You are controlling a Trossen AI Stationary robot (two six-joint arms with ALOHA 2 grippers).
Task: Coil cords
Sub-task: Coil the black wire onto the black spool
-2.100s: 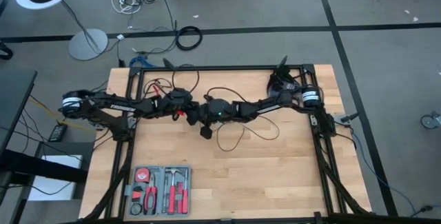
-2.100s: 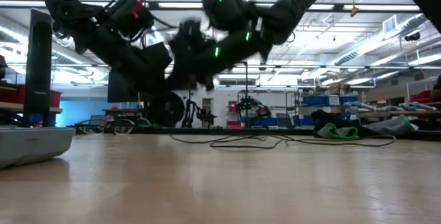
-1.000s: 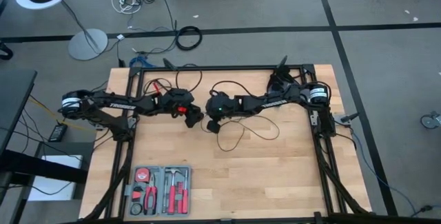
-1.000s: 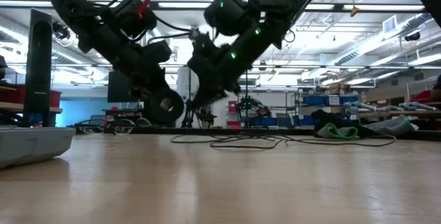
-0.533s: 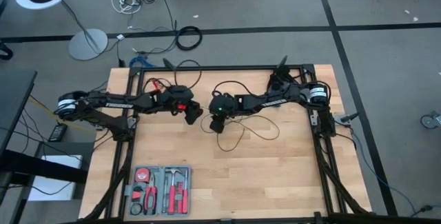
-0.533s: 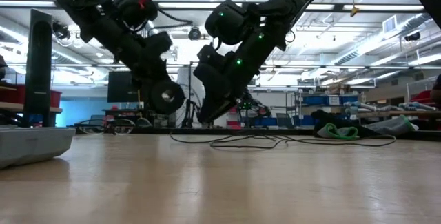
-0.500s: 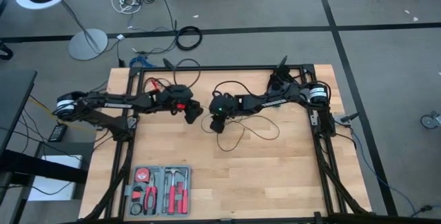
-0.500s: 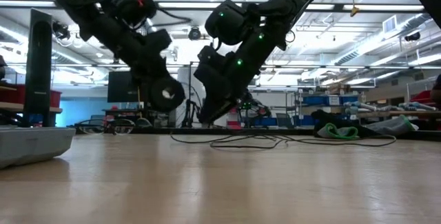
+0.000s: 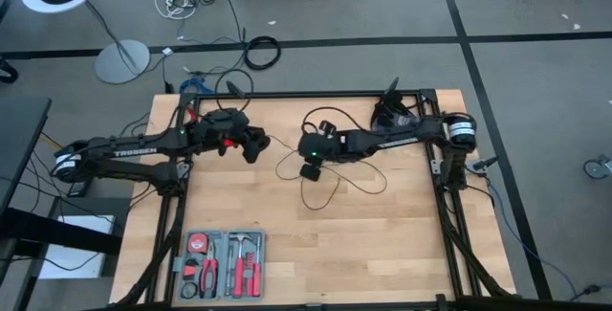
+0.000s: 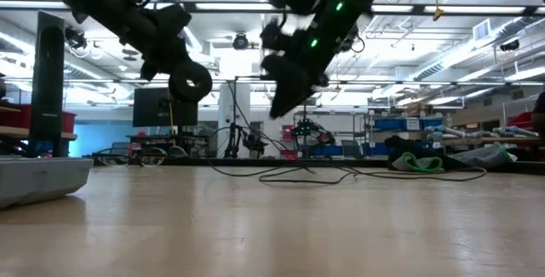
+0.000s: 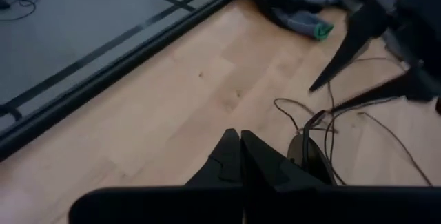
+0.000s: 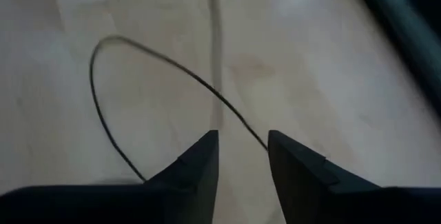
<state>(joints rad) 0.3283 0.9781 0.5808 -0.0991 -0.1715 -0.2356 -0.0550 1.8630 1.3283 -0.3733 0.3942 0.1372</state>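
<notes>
Over mid-table my right gripper point(image 12: 241, 156) hangs apart above the cords point(image 9: 330, 179), left gripper point(image 11: 240, 156) pinched together on a thin black cord; loose loops could snag a finger and drag.

"TROSSEN" in white on left arm point(image 9: 134, 150); nothing else legible.

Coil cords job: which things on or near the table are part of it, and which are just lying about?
Part of the job:
thin black cord
left gripper, shut
right gripper, open above the cord

Just lying about:
tool tray at the table's near edge
thick cable ring on the floor
floor lamp base
</notes>
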